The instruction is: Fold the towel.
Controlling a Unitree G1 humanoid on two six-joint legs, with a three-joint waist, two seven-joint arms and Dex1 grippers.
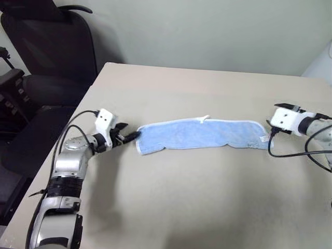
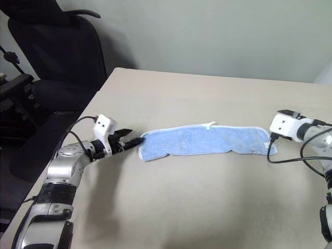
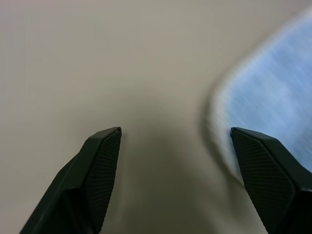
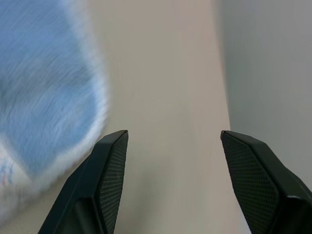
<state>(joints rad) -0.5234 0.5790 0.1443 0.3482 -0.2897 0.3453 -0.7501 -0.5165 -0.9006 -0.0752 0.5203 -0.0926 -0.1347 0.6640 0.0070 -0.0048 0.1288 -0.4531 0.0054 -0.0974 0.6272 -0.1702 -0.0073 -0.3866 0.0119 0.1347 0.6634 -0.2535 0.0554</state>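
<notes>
One towel [image 1: 199,134] lies as a long folded strip across the middle of the table [image 1: 171,207], its loop tag on the far edge. The left gripper [image 1: 132,136] at its left end and the right gripper [image 4: 173,141] at its right end both stand spread, holding nothing. One black chair [image 1: 49,57] stands far left, off the table.

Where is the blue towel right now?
In the head views the towel lies stretched flat across the middle of the table, between the left gripper at one end and the right gripper at the other.
</notes>
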